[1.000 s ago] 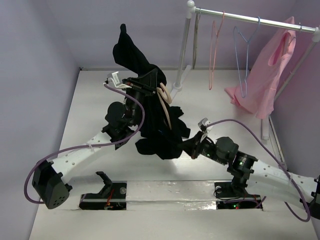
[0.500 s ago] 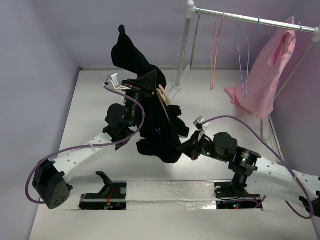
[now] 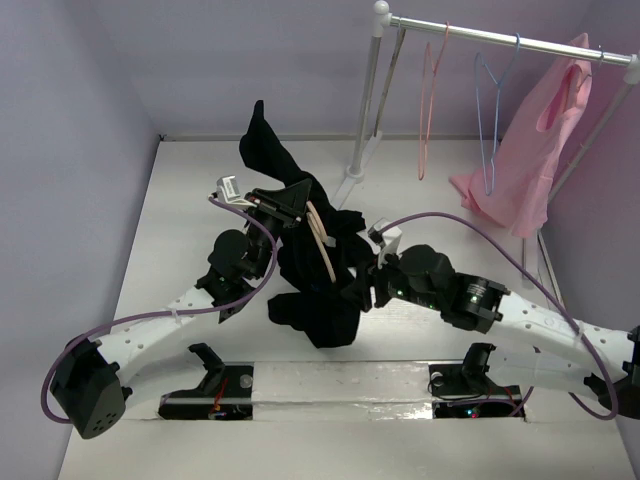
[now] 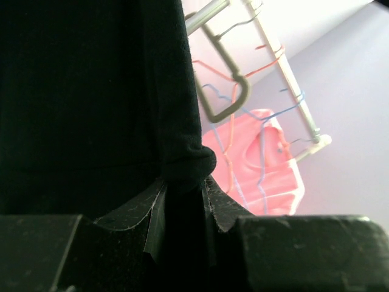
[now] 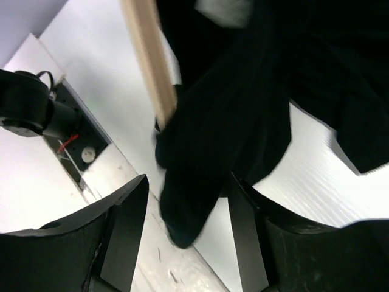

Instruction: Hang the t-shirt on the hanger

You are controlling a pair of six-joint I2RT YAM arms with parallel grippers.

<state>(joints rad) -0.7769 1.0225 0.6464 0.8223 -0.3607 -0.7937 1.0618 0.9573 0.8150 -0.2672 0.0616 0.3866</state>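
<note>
The black t-shirt (image 3: 318,290) hangs in a bunched mass over the middle of the table, one corner sticking up at the back. The tan wooden hanger (image 3: 322,240) shows as a curved arm among its folds, and as a pale bar (image 5: 149,61) in the right wrist view. My left gripper (image 3: 290,200) holds the bundle from the left; its jaws (image 4: 182,182) are shut on a fold of the t-shirt (image 4: 91,91). My right gripper (image 3: 362,292) is at the shirt's right side, open (image 5: 188,179), with a hanging lobe of the t-shirt (image 5: 206,158) loose between its fingers.
A clothes rail (image 3: 500,38) stands at the back right on a white post (image 3: 366,100). It carries a pink wire hanger (image 3: 428,100), a blue wire hanger (image 3: 487,110) and a pink garment (image 3: 530,140). The arm bases sit at the table's near edge.
My right gripper has opened and let go of the shirt. The left arm has brought the shirt and hanger lower.
</note>
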